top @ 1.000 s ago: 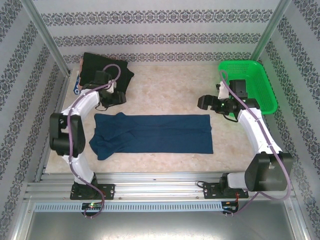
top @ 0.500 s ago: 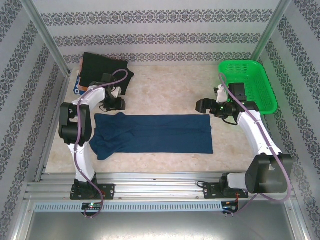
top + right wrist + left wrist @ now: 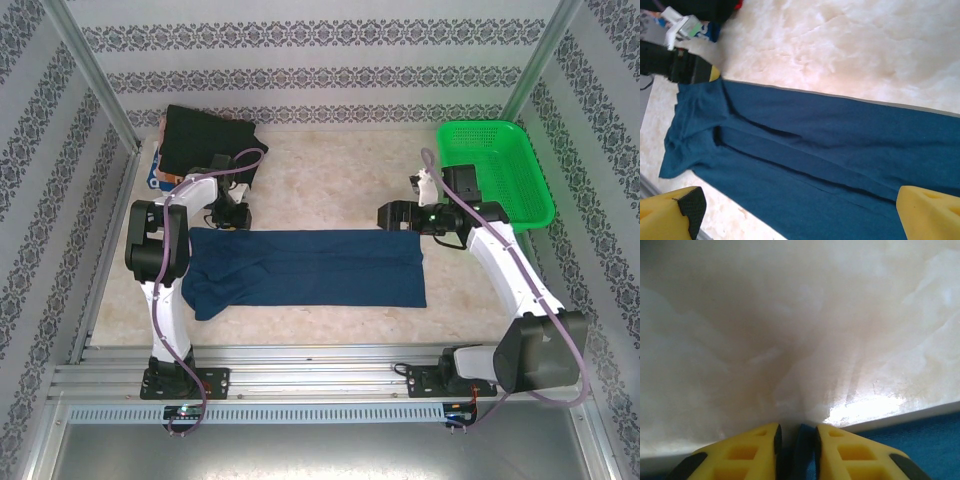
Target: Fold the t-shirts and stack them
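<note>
Navy blue cloth is what both of my hands are working over: the navy blue t-shirt (image 3: 310, 268) lies on the marbled table (image 3: 330, 180) as a long, narrow band folded lengthwise, running from my left fingers across to my right ones. My left gripper (image 3: 796, 432) sits at the band's far left corner, right at the cloth's edge. Its yellow fingers (image 3: 752, 445) are drawn nearly together, with a dark sliver of the shirt's fabric caught in the slim gap between them; pale table stretches away beyond the tips. My right gripper (image 3: 390, 215) is at the opposite far corner with its jaws spread as wide as they go and nothing between them. From its wrist camera the shirt runs lengthwise below and ahead of the two parted fingertips. Those tips do not touch the cloth. Behind and to the outside of my left fingers, the black t-shirt (image 3: 205, 135) rests in the table's far corner, with the edge of a multicoloured t-shirt (image 3: 154, 176) peeking out beneath it. Behind my right fingers stands the green mesh basket (image 3: 535, 195).
</note>
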Controlling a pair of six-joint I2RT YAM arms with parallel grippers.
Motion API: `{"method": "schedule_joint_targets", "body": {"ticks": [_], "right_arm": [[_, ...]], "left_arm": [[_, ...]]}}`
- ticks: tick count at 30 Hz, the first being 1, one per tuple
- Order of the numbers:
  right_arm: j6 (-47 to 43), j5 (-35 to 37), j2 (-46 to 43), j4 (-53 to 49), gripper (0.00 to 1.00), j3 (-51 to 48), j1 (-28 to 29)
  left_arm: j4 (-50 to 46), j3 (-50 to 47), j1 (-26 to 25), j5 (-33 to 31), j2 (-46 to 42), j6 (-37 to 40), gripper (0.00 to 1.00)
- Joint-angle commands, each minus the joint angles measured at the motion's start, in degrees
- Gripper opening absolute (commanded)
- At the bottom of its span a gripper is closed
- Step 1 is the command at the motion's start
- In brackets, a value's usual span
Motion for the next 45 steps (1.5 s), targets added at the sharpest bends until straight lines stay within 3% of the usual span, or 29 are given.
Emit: {"method": "schedule_joint_targets", "body": {"ticks": [1,7,18,29,45], "right_arm": [[-2.3,-1.5,-1.7,0.7,0.98,1.8,1.7],[-2.3,-1.3,-1.1,0.2,0.98,2.7,2.0],[-2.2,-0.4,-0.2,0.6,0.98,3.6,2.1],[-1.5,-0.9,2.2,1.5,0.98,5.6,2.4],[-0.1,0.0,4.4,2.2,0.98,5.5,3.0]], "left_arm": [[-2.4,1.7,-0.5,-1.1,-0.1,1.7,0.22],[-4.1,2.0,-1.1,-1.3,-2.0,2.9,0.09],[-3.7,-5.6,-5.6,-2.5,-15.2,0.8,0.07],[0.5,-20.7,-12.9,-0.9,-28.2,-9.5,0.08],[8.2,-34.2,-23.7,1.2,-34.0,-23.2,0.09]]}}
